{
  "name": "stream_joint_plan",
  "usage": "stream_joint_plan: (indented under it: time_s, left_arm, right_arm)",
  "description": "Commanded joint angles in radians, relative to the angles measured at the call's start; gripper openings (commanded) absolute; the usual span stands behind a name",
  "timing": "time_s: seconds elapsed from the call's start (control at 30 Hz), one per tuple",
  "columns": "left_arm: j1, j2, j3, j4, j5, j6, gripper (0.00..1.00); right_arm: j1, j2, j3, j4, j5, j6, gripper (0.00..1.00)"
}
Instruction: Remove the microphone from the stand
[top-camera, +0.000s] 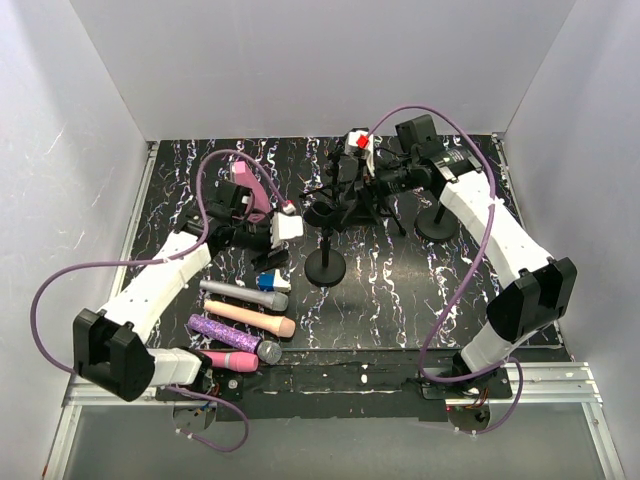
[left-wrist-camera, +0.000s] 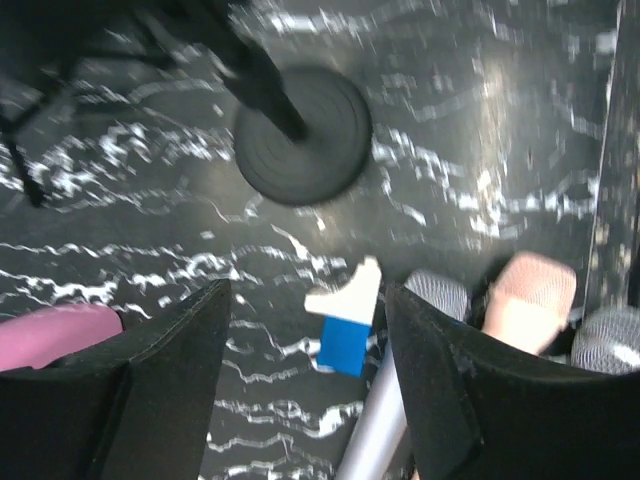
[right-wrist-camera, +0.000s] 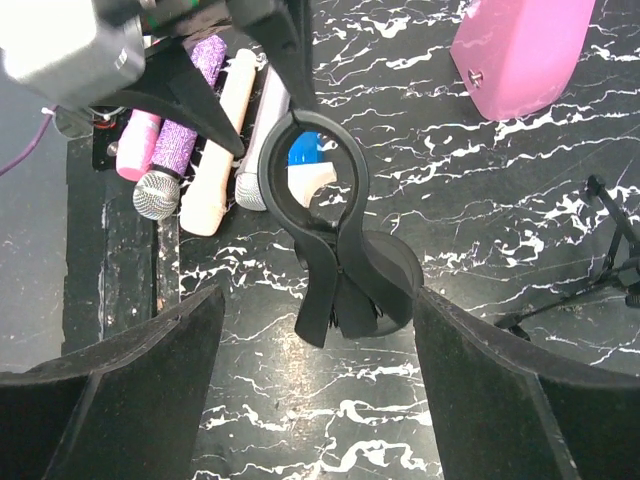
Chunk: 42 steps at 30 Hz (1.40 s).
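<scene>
Four microphones lay in a row at about 8 o'clock on the marbled mat (top-camera: 420, 290) in the top view: a silver-grey microphone (top-camera: 240, 295), a peach microphone (top-camera: 250, 318), a purple glitter microphone (top-camera: 225, 331) and a pink microphone (top-camera: 232, 360). The round-base stand (top-camera: 325, 268) stood near the centre, with the left gripper (top-camera: 274, 255) at its 9 o'clock, above the row's far end, and the right gripper (top-camera: 358, 190) at its 1 o'clock.

From the left wrist, we saw the fingers (left-wrist-camera: 170, 380) spread with nothing between them. Under the gap lay a blue-and-white piece (left-wrist-camera: 345, 335) and, at 5 o'clock, the silver-grey handle.

From the right wrist, the fingers (right-wrist-camera: 120, 390) were spread wide too, holding nothing. The stand's clip (right-wrist-camera: 352, 185) showed as a bare ring, the blue-and-white piece visible through it.

We judged the microphone already out of the stand and laid with the others, most likely the silver-grey one, though we could not tell for certain. The next move called for both grippers to close without knocking the stand or rolling the row.
</scene>
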Motion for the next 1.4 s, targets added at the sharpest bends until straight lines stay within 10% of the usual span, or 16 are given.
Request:
stream_joint_plan:
  time_s: [0.0, 0.13, 0.43, 0.9, 1.1, 1.37]
  left_arm:
    - [-0.001, -0.058, -0.052, 0.404, 0.125, -0.411, 0.64]
    - [-0.001, -0.056, -0.214, 0.835, 0.053, -0.77, 0.67]
    - [-0.016, 0.122, -0.319, 1.219, 0.108, -0.882, 0.62]
    - [-0.036, 0.191, -0.396, 1.382, 0.214, -0.939, 0.48]
    - [-0.037, 0.172, -0.448, 1.424, 0.229, -0.976, 0.59]
    - [-0.079, 0.264, -0.414, 1.54, 0.18, -1.006, 0.43]
  right_arm:
    - [0.021, 0.027, 0.078, -0.003, 0.016, -0.005, 0.82]
    - [0.023, 0.052, 0.124, -0.024, 0.038, 0.004, 0.81]
    - [0.026, 0.144, 0.277, -0.268, -0.022, -0.063, 0.82]
    - [0.072, 0.294, 0.422, -0.355, 0.087, -0.132, 0.82]
    - [0.072, 0.316, 0.439, -0.398, 0.081, -0.148, 0.58]
    - [0.072, 0.285, 0.376, -0.392, 0.071, -0.126, 0.45]
